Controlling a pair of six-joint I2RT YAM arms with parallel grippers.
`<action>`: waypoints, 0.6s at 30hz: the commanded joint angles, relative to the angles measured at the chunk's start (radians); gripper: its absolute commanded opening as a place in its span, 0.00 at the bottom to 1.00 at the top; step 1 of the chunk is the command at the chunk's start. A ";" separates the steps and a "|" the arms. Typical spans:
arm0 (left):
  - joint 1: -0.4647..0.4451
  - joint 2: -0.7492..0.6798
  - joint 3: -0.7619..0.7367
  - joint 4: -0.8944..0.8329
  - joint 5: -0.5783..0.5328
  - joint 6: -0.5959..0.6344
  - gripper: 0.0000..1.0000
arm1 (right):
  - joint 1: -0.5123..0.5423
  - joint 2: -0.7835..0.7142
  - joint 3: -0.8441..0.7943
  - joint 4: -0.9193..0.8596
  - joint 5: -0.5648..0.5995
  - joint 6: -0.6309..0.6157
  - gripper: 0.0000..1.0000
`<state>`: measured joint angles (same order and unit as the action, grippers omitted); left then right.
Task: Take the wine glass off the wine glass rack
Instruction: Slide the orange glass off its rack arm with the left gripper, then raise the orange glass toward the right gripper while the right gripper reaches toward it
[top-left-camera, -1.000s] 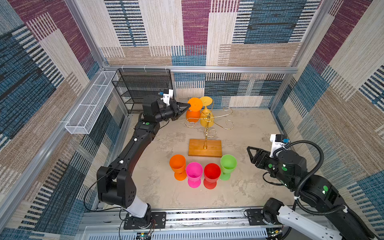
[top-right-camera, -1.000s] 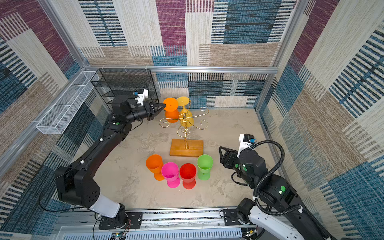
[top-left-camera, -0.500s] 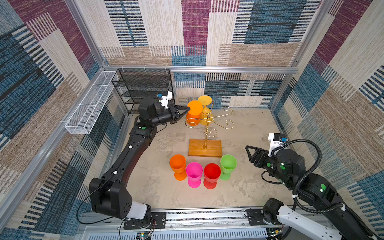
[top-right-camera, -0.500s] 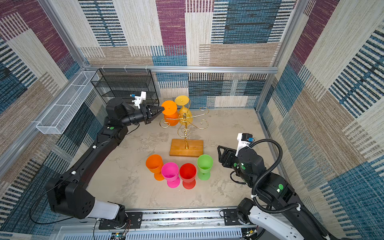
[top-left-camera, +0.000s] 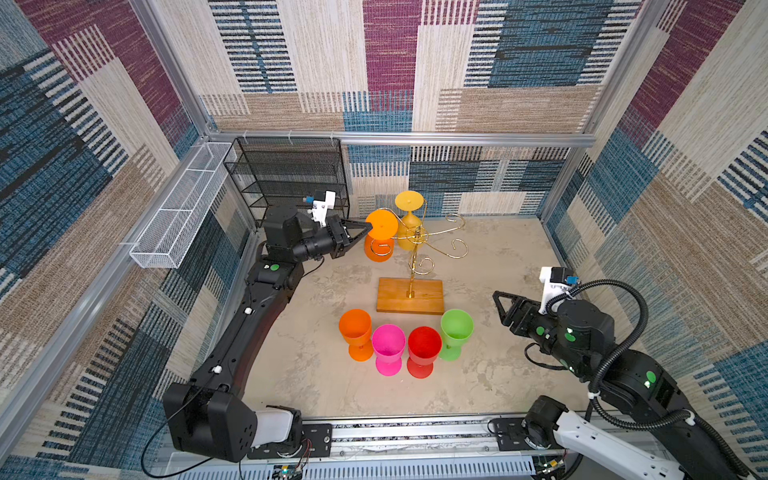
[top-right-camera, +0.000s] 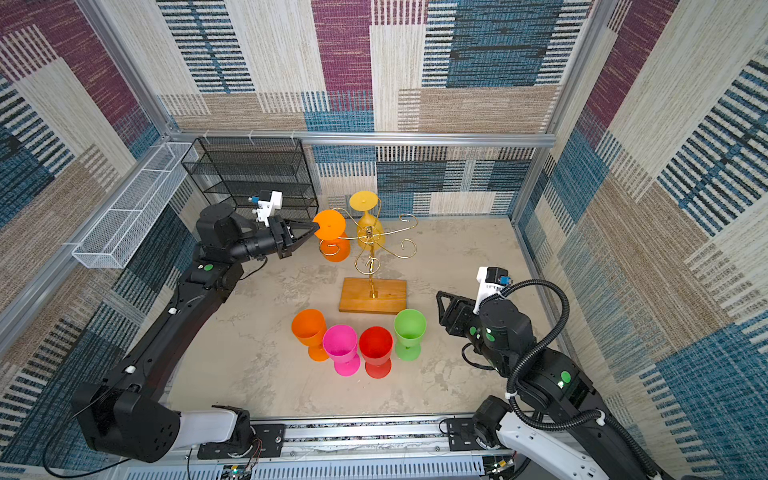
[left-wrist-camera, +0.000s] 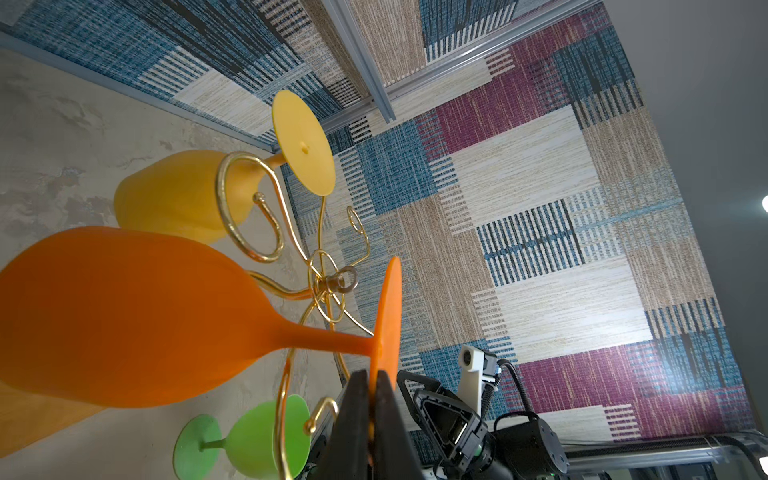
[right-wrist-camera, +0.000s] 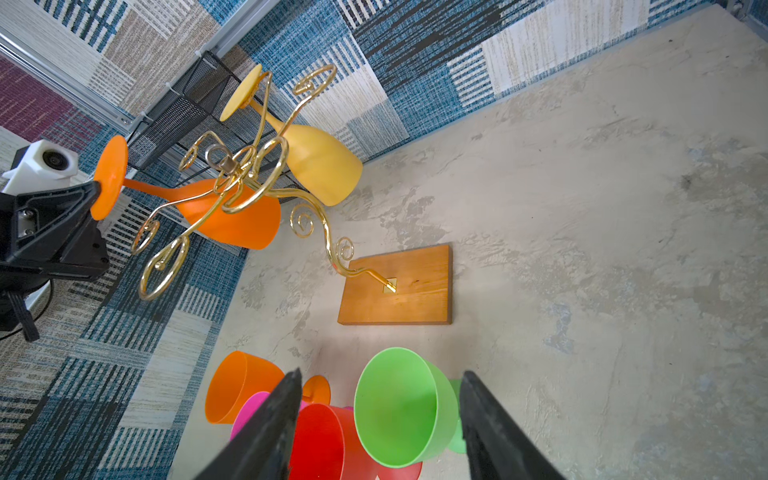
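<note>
1. Left pincer: clenched on the rim of the round foot of the orange wine glass. The left wrist view shows both fingers pressed flat against the 2 faces of the foot.

2. Location of the orange wine glass: hanging upside down at the outer end of 1 scroll arm of the wine glass rack, on the side nearest the left arm, with the bowl well above the worktop. A gold curl still crosses in front of the bowl in both top views. Whether the stem has fully left the wire cannot be told.

3. Change over the last second: the left arm has drawn back toward its own side and carried the glass with it. The orange foot, which overlapped the foot of the yellow glass, now stands just beside it. The rack base has not shifted.

4. Meaning for the task: the grip holds under pull, and the extraction is judged to be underway but not finished. The remaining move is probably a further outward slide along the scroll arm until the stem clears the curl. The risk is that the bowl snags the curl and tips the light rack.

5. Right pincer: released and empty, parked apart from the row of 4 upright glasses.
</note>
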<state>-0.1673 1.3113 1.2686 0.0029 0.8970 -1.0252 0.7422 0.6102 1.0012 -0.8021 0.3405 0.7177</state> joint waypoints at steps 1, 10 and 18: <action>0.050 -0.058 -0.030 -0.045 0.014 0.038 0.00 | 0.002 -0.006 0.005 0.009 0.008 0.008 0.62; 0.234 -0.234 0.002 -0.198 0.016 0.104 0.00 | 0.000 -0.007 0.010 0.061 -0.010 -0.020 0.62; 0.235 -0.296 0.023 0.291 0.099 -0.293 0.00 | 0.002 -0.052 -0.059 0.396 -0.108 -0.152 0.57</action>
<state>0.0669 1.0187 1.2922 0.0063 0.9512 -1.1000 0.7422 0.5663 0.9646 -0.6075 0.2890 0.6411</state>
